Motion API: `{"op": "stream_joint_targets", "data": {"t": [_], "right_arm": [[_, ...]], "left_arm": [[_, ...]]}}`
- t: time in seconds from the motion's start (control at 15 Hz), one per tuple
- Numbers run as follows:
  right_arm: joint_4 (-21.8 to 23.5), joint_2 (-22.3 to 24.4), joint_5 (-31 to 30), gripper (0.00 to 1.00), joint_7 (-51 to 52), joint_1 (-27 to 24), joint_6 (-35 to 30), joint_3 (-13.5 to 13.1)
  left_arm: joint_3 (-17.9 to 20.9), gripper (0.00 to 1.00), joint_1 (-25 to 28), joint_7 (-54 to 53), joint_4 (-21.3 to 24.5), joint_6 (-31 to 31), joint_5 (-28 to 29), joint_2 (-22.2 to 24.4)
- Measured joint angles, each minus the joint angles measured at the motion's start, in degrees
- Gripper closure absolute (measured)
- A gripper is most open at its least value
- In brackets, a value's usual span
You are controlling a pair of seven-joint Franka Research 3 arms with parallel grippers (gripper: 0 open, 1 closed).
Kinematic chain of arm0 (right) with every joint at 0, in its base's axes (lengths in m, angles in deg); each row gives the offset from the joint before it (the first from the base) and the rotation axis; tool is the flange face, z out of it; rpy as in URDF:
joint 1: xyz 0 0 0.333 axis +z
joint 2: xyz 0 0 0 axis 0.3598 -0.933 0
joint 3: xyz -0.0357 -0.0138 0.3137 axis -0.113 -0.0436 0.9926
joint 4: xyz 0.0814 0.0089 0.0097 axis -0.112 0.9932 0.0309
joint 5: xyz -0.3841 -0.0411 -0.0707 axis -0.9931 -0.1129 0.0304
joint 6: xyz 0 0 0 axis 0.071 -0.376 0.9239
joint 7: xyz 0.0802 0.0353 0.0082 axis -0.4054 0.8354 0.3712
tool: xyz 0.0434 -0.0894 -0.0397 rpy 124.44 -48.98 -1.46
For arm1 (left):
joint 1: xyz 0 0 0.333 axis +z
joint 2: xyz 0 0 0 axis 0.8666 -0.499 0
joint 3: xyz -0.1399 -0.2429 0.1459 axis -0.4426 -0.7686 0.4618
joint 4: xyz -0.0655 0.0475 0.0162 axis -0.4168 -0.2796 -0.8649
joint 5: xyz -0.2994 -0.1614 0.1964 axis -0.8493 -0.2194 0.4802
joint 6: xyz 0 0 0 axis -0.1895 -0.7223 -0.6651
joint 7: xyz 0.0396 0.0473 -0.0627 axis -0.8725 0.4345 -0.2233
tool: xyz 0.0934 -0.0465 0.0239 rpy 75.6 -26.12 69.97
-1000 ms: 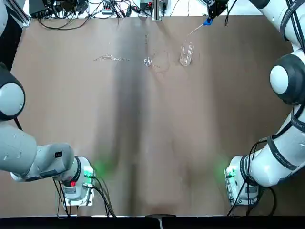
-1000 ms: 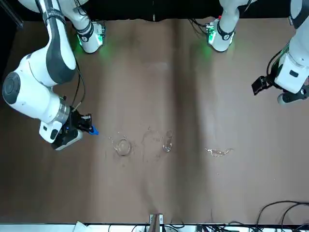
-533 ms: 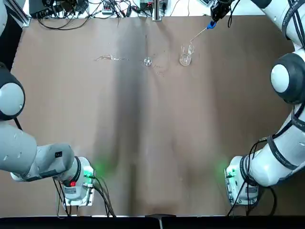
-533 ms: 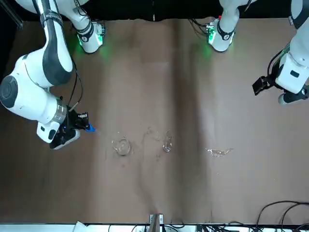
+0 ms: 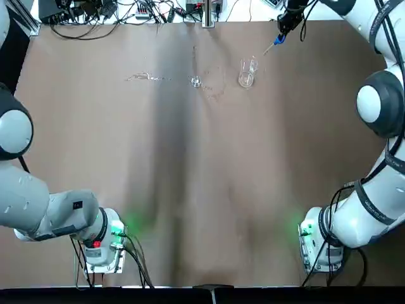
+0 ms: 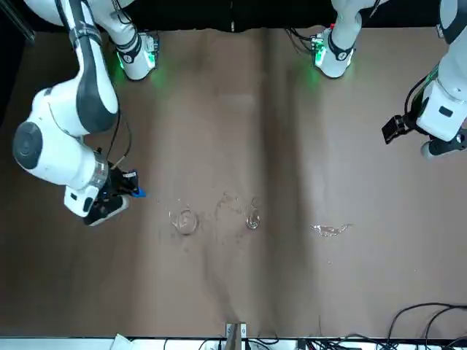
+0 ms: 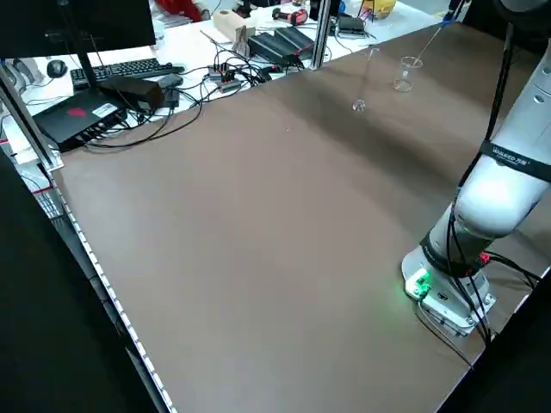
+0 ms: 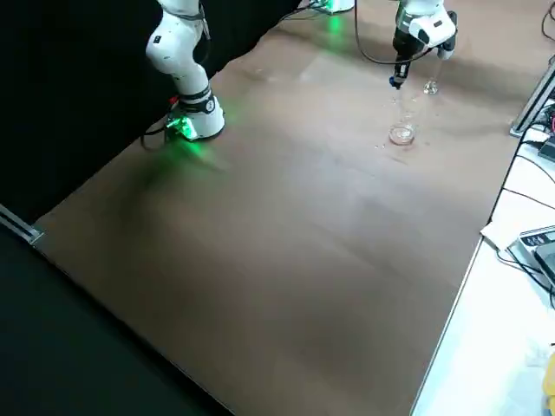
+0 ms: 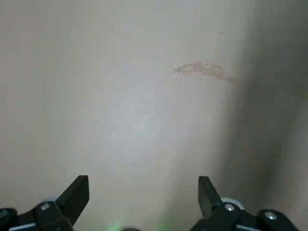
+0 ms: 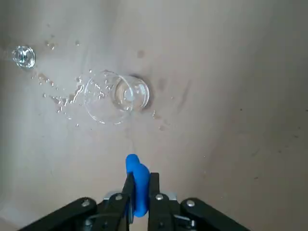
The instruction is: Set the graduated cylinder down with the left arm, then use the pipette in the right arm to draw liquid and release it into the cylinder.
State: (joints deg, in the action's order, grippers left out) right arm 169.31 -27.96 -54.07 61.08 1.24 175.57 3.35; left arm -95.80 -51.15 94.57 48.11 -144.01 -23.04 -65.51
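Your right end effector (image 10: 139,192) is clamped on the pipette (image 10: 137,180) near the worktop's (image 5: 190,190) far edge, just beside the beaker (image 10: 118,98). The cylinder (image 5: 196,80) stands beyond the beaker, its tube hard to make out. Your left end effector (image 9: 142,197) hangs spread apart over bare worktop, with wide free room.

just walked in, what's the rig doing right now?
The right hand is shut on the pipette, holding it above the table near the beaker, not yet in it. The graduated cylinder already stands on the table beside the beaker, free of any hand. The left hand is open and empty, pulled off to the robot's left side. Drops of spilled liquid lie around the beaker.
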Motion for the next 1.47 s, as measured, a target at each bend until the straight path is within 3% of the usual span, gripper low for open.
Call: {"op": "stream_joint_targets", "data": {"t": [0.4, 0.93, 1.0, 1.2, 1.47], "right_arm": [[-0.16, -0.82, -0.04, 0.76, -0.01, 0.93, 0.17, 0.07], [-0.58, -0.38, -0.03, 0.05, -1.1, 1.38, 0.21, 0.31], [-0.82, -0.12, -0.04, 0.0, -1.19, 1.4, 0.21, 0.29], [-1.45, 2.01, -0.08, 0.0, -1.47, 1.04, -1.32, -0.4], [-1.95, 10.35, -0.42, 0.0, -1.64, -2.33, -14.78, -4.06]], "left_arm": [[0.07, 0.0, 0.17, 0.0, 0.0, 0.0, 0.02, 0.0], [0.06, 0.0, 0.1, 0.0, 0.0, 0.0, 0.02, 0.0], [0.06, 0.0, 0.1, 0.0, 0.0, 0.0, 0.03, 0.0], [0.04, 0.0, 0.11, 0.0, -0.02, 0.0, 0.03, 0.01], [0.03, 0.0, 0.11, 0.0, -0.22, 0.0, 0.03, 0.06]]}}
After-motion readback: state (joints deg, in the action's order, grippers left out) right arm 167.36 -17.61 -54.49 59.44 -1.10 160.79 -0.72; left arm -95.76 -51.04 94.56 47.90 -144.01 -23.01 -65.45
